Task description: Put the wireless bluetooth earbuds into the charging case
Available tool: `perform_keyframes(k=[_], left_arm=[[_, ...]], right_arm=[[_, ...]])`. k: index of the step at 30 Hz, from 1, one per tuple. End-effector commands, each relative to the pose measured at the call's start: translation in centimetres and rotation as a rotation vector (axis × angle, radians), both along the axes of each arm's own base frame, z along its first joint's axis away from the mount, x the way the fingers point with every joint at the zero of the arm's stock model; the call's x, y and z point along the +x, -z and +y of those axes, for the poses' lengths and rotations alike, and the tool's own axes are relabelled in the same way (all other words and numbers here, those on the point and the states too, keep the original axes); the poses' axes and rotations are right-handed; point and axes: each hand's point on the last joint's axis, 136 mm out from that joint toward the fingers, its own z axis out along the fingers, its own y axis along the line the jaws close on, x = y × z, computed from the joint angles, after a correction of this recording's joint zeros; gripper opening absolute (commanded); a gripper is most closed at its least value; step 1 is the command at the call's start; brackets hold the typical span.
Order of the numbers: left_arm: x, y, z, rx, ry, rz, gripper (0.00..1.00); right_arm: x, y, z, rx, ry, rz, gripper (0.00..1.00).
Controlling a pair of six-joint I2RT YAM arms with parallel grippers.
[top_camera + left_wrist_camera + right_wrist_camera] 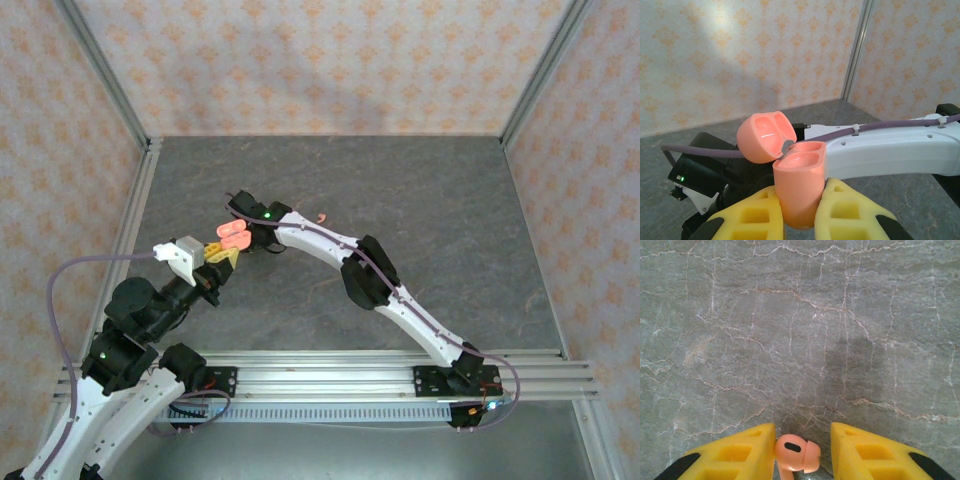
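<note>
Left jaws clamp the upright case (796, 192); right jaws, pointing down, loosely straddle an earbud (798, 454).

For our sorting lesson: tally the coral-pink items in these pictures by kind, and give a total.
Coral earbuds: 2
Coral case: 1
Total: 3

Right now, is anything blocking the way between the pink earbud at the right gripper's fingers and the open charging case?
Nothing visible does. The coral earbud sits between the fingers of the right gripper. The charging case, held in the left gripper, has its lid swung open with both sockets looking empty.
</note>
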Motion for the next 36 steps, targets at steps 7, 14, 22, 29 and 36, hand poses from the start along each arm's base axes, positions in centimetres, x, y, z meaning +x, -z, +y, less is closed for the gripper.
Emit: perform_keyframes(k=[7,14,22,29,36], left_arm=[[0.0,0.0,0.3,-0.013,-0.019,-0.004,0.0],[0.8,0.1,-1.2,-0.066,0.031,0.009,0.0],[3.0,0.0,-4.3,-0.209,0.136,-0.002,0.0],[4.2,0.4,-7.2,-0.201,0.247,-0.026,0.0],[5.8,0.7,-10.6,-0.135,0.307,-0.017,0.0]], right_arm=[[-1.0,-0.7,-1.5,-0.011,0.036,0.038,0.3],[0.8,-3.1,-6.6,0.013,0.145,0.031,0.28],[1.1,-3.8,-15.7,-0.031,0.279,0.009,0.27],[1.0,-4.9,-23.1,-0.009,0.426,-0.001,0.27],[1.0,-9.6,-25.9,0.085,0.495,-0.12,0.24]])
